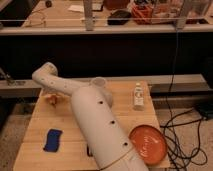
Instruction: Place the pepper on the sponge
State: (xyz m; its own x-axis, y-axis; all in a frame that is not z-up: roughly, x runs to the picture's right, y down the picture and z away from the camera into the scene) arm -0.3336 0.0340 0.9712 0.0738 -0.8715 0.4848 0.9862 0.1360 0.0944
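The pepper (53, 98) shows as a small orange shape at the back left of the wooden table (35, 125). My gripper (50, 94) hangs right at the pepper, under the bent white wrist, and the arm hides most of it. Whether the pepper is held or lying on the wood cannot be made out. The blue sponge (52, 140) lies flat near the front left edge, well in front of the gripper and apart from it.
My white arm (100, 125) crosses the table's middle from the front. An orange-red plate (147, 145) sits front right and a white bottle (138, 96) stands back right. A pale cup (99, 82) peeks from behind the arm. Black cables (180, 135) trail off the right side.
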